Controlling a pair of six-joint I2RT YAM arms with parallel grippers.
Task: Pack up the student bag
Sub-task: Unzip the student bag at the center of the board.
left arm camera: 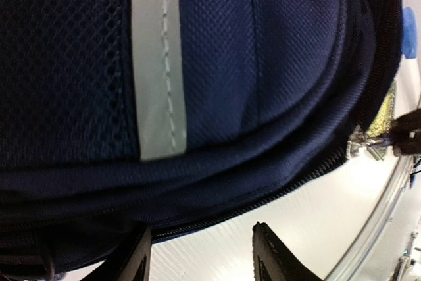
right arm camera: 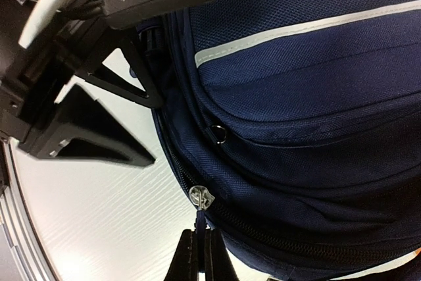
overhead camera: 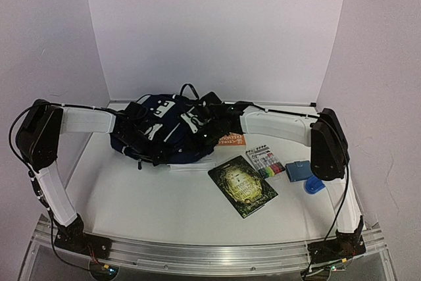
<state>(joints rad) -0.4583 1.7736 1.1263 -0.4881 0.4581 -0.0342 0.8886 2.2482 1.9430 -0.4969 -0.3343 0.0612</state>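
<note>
The student bag (overhead camera: 164,133), navy with thin white stripes, lies at the back middle of the table. In the right wrist view my right gripper (right arm camera: 200,238) is shut on the bag's zipper pull (right arm camera: 200,218), just below the silver slider (right arm camera: 200,197) on the bag's lower edge. My left gripper (left arm camera: 200,245) stands open at the bag's other side. Only white table shows between its fingers (left arm camera: 276,255), and the zipper seam (left arm camera: 263,195) runs just above them. From above, both grippers are lost against the dark bag.
In front of the bag to the right lie a green book (overhead camera: 243,185), a pack of coloured markers (overhead camera: 266,162), a small blue pouch (overhead camera: 299,170) and a blue object (overhead camera: 314,186). An orange item (overhead camera: 231,139) sits against the bag. White walls enclose the table.
</note>
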